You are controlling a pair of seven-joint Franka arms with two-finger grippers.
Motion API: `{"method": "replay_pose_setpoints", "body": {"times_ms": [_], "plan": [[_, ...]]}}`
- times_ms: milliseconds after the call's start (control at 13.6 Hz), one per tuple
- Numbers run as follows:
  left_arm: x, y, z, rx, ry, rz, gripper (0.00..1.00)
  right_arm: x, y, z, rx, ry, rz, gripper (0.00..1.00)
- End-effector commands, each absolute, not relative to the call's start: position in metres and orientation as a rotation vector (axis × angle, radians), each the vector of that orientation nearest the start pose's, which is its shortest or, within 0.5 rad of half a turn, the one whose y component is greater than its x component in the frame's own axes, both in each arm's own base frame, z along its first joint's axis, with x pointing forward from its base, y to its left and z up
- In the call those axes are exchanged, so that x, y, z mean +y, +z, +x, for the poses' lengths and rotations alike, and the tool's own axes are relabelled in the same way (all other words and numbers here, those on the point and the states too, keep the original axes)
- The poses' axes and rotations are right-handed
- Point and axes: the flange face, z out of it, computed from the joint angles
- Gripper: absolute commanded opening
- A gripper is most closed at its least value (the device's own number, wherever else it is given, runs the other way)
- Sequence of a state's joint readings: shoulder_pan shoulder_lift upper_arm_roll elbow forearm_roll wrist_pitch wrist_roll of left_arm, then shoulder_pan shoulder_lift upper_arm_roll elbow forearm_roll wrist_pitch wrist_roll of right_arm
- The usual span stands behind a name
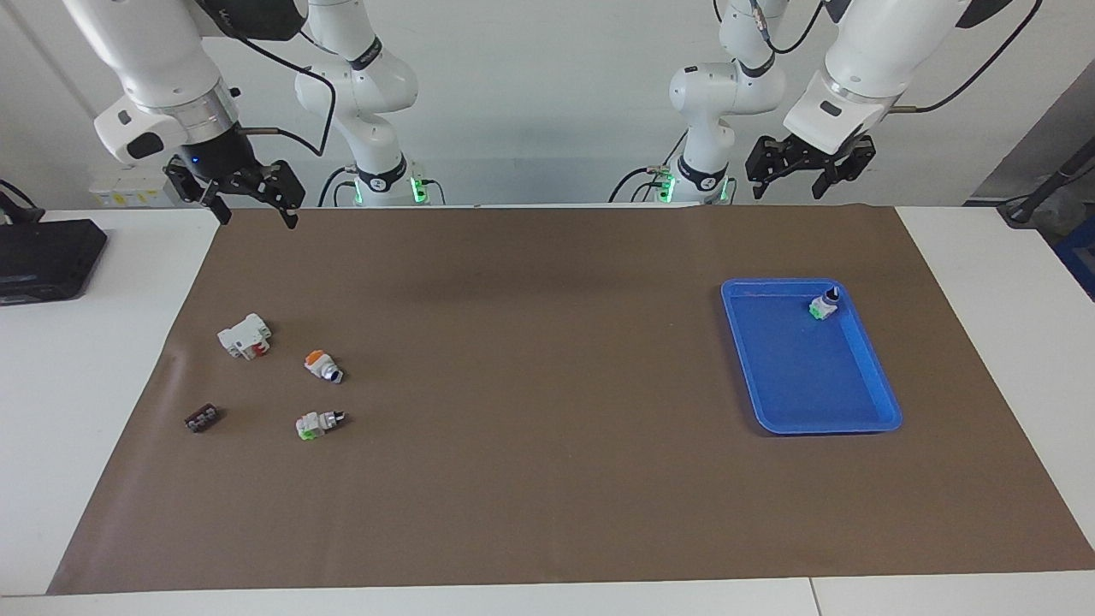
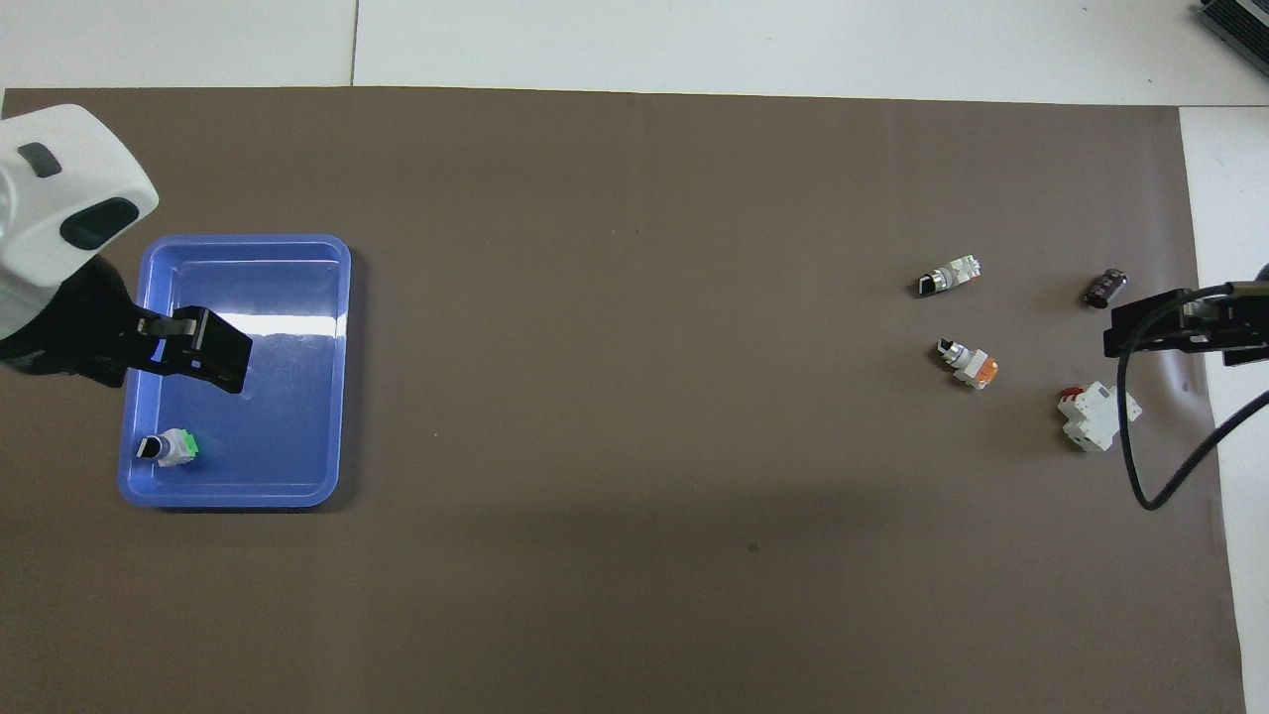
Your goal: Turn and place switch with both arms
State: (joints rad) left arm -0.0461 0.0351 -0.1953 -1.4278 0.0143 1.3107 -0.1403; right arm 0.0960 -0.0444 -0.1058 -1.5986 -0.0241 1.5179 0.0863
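Note:
A switch (image 1: 823,305) (image 2: 171,447) with a green block and a black knob tip lies in the blue tray (image 1: 804,376) (image 2: 288,397), in the corner nearest the robots. My left gripper (image 1: 800,181) (image 2: 198,349) hangs open and empty, high over the tray. Two more switches lie on the mat toward the right arm's end. One is orange (image 1: 321,365) (image 2: 970,363) and one is green (image 1: 316,423) (image 2: 949,277). Above the mat's side at that end my right gripper (image 1: 255,214) (image 2: 1155,329) waits, open and empty.
A bigger white block with a red mark (image 1: 245,335) (image 2: 1095,416) and a small black ridged piece (image 1: 201,417) (image 2: 1105,288) lie beside the loose switches. A black box (image 1: 47,257) sits on the white table off the mat at the right arm's end.

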Motion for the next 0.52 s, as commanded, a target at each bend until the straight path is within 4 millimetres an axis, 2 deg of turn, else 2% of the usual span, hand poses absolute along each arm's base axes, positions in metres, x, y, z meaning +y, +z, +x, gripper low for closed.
{"method": "replay_pose_setpoints", "body": {"times_ms": [0, 221, 369, 443], "plan": [[-0.113, 0.636, 0.52, 0.117, 0.1, -3.092, 0.99, -0.011, 0.635, 0.53, 0.152, 0.068, -3.14, 1.0], [-0.085, 0.637, 0.533, 0.043, 0.022, -3.127, 0.99, -0.011, 0.634, 0.53, 0.152, 0.073, -3.142, 1.0], [-0.055, 0.635, 0.539, 0.091, 0.016, -3.169, 0.99, -0.009, 0.635, 0.53, 0.147, 0.07, -3.142, 1.0], [-0.048, 0.635, 0.54, 0.099, 0.018, -3.18, 0.99, -0.008, 0.635, 0.53, 0.145, 0.07, -3.142, 1.0]]}}
